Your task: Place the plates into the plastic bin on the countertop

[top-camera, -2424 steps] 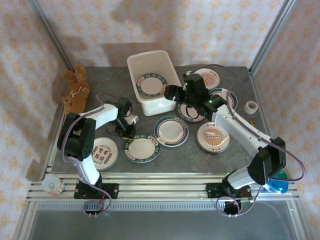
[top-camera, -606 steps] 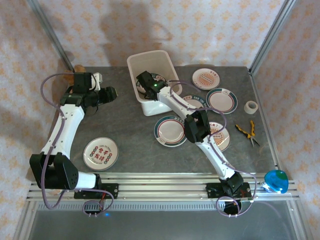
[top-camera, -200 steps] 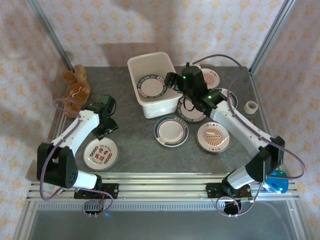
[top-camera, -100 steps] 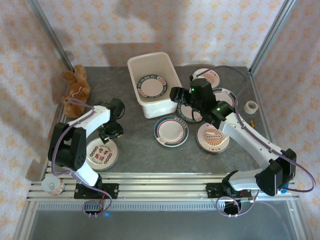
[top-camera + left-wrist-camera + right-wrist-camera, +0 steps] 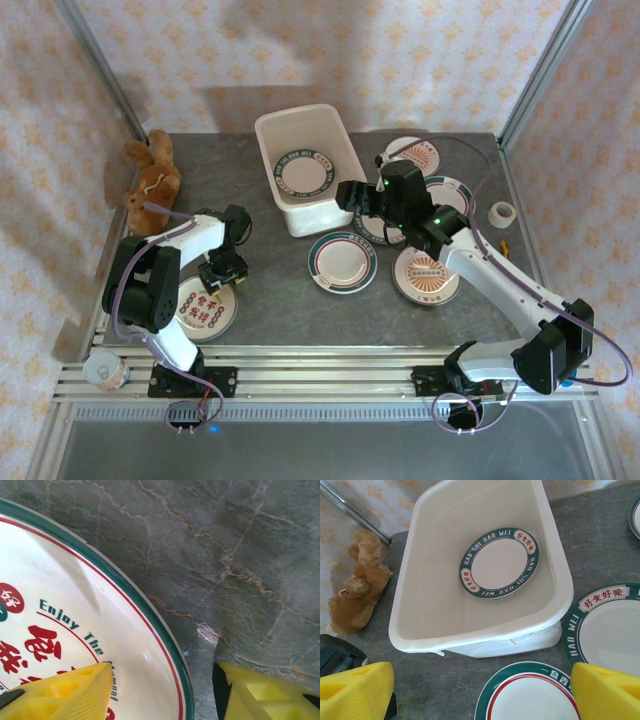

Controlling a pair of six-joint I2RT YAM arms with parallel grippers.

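On the dark grey mottled bench (image 5: 240, 555), left fingers (image 5: 65, 692) apart astride rim of round cream teal-edged plate (image 5: 60, 605), ready to pinch; right fingers (image 5: 355, 690) wide, empty, beside off-white plastic bin (image 5: 420, 555).

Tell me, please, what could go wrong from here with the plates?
1. The left gripper straddles the rim of the lettered plate, which lies flat on the countertop; closing may push the plate away instead of lifting it.
2. The right gripper hangs open beside the bin, above the banded plate; going down, a finger could strike the bin wall.
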